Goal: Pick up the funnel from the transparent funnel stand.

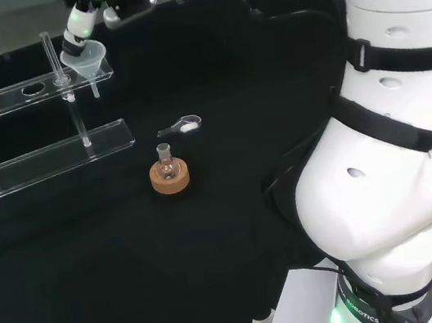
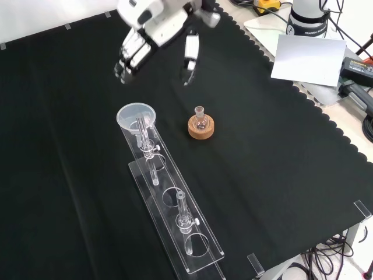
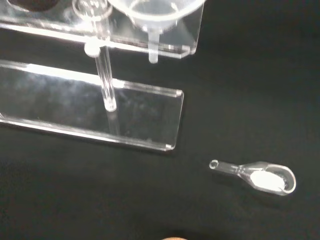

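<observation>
The funnel [image 2: 137,118] was seen seated in the end hole of the transparent funnel stand [image 2: 175,219], not yet grasped, while the hand [image 2: 143,44] was held above it, fingers relaxed and holding nothing.

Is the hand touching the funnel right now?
Apart. The front view shows black cloth between the hand, fingers relaxed, and the funnel seated in the stand.

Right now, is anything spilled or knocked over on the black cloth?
Nothing looks spilled or tipped. The funnel sits upright in the end hole of the clear stand, the small flask stands straight in its cork ring, and the white powder stays inside the little scoop.
</observation>
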You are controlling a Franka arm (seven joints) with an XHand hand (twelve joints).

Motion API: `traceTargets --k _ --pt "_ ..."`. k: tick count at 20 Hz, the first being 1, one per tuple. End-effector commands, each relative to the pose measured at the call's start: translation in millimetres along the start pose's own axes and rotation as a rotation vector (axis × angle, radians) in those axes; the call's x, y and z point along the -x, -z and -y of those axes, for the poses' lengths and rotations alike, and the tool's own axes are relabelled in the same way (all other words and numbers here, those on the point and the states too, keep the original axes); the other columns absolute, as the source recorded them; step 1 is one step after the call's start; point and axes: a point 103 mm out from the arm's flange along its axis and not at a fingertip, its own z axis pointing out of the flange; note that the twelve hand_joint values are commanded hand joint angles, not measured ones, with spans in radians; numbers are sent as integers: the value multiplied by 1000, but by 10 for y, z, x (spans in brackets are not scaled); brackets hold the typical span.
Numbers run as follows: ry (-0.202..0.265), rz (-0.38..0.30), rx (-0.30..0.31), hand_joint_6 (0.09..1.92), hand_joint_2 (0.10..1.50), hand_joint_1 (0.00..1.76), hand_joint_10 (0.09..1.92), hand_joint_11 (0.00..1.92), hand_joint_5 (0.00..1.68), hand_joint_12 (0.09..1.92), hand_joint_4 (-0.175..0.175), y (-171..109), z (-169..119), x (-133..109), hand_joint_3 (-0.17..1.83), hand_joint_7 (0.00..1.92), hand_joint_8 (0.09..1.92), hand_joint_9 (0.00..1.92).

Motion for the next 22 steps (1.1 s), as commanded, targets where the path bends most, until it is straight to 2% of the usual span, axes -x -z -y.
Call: traceTargets --k 1,12,16,22 --pt "-21 26 -42 87 785 645 820 356 80 1458 -71 -143 -236 17 174 0 292 173" --pt "1 50 -46 87 771 664 867 357 20 1456 -78 -194 -443 -87 187 0 257 118" --pt "13 47 -30 87 765 680 876 358 7 1457 -84 -186 -499 -123 188 0 259 121" --pt "-8 65 -36 87 756 698 887 364 4 1457 -91 -218 -598 -124 195 0 302 133"
